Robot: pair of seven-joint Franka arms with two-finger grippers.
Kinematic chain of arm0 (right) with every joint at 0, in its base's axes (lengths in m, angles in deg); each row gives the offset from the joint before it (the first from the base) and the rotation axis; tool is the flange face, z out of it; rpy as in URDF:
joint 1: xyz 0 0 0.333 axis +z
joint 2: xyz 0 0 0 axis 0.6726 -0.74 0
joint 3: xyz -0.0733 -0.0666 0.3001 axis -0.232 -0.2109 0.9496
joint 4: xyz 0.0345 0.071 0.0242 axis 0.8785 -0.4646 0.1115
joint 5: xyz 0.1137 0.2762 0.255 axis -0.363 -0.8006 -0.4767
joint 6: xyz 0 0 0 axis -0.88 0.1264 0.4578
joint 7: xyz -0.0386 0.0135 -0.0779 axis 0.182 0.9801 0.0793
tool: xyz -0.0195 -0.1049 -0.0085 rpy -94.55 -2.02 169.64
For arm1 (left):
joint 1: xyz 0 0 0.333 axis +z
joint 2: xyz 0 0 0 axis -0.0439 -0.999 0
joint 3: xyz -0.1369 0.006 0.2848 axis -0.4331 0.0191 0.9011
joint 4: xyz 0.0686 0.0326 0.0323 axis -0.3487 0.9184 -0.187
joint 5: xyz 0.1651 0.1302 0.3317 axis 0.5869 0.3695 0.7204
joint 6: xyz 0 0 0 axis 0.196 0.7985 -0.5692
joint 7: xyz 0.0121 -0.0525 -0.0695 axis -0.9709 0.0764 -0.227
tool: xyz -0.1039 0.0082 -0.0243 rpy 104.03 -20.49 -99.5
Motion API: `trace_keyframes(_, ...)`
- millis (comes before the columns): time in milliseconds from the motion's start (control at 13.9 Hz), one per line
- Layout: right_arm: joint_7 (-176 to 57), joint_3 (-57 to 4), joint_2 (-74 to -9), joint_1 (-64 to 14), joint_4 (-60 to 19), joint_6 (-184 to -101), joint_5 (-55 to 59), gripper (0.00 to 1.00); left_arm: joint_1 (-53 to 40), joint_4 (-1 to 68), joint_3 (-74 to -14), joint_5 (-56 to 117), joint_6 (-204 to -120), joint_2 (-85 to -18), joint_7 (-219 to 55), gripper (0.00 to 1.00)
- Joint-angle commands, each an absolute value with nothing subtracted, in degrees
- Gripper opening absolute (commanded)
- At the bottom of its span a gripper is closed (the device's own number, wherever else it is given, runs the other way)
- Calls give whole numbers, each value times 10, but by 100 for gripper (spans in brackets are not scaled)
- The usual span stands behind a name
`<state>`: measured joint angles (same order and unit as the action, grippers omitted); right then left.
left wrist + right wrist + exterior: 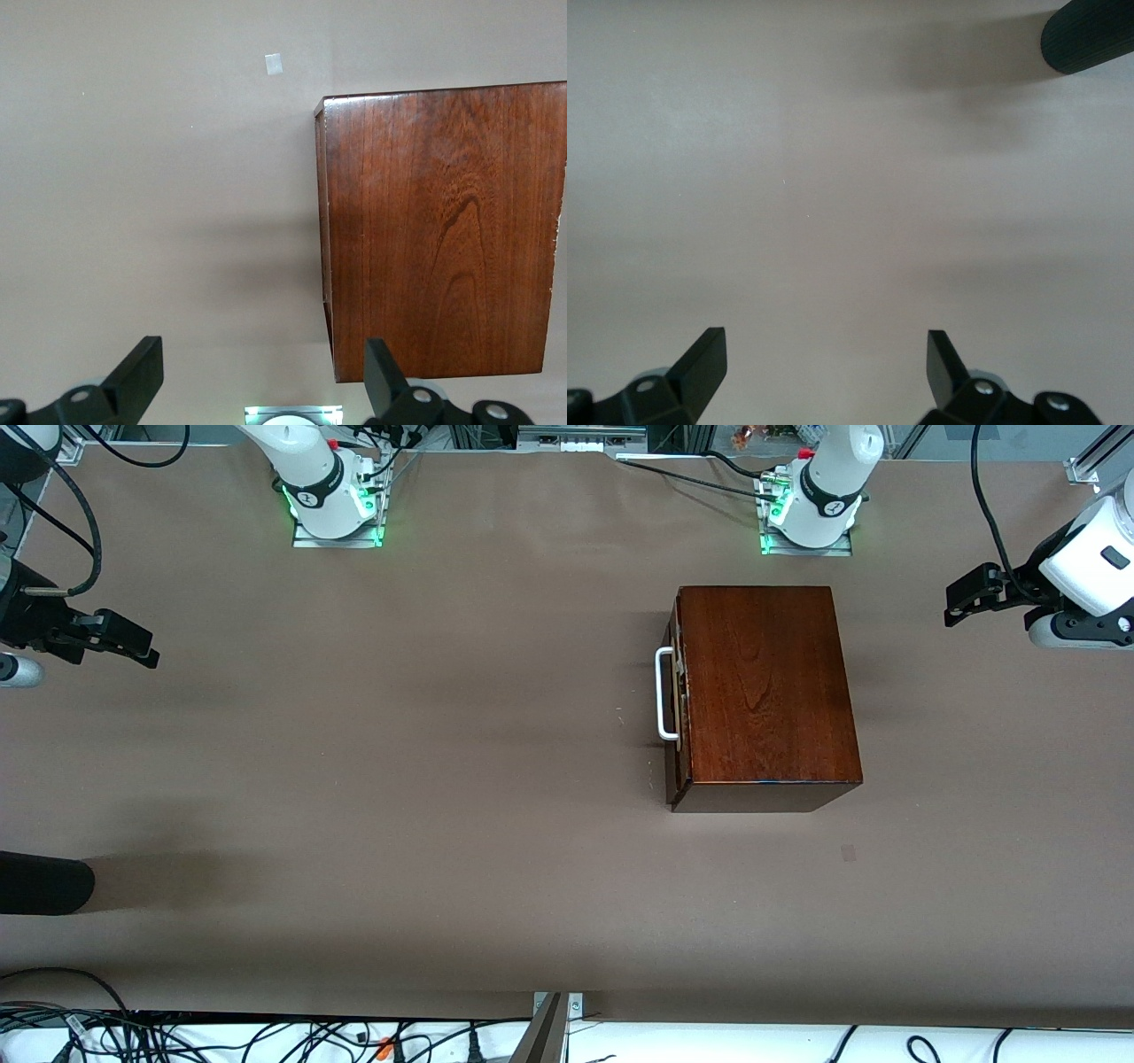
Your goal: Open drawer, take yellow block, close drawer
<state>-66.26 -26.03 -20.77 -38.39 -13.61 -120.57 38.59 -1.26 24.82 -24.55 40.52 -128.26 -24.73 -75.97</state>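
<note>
My two claws both stand wide apart and hold nothing: the left gripper [261, 376] hangs over bare table [372, 797] beside the box near my left arm's end, and the right gripper [827, 372] hangs over bare table at my right arm's end. Both arms wait, folded back toward the table's ends. I count one wooden box [766, 691], toward my left arm's end of the table. Its one drawer [678, 691] looks pushed in, though a thin pale gap shows at the front, and its white handle [663, 693] faces the table's middle.
</note>
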Motion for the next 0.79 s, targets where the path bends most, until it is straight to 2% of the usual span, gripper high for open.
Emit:
trace_keyframes(0, -657, -256, -209, -389, -130, -1199, 381, 100, -13, 230, -245, 392, -1267, -253, -761, 100)
trace_keyframes(719, -657, -256, -209, -389, -130, -1199, 381, 100, -15, 230, -247, 393, -1245, -257, -761, 100)
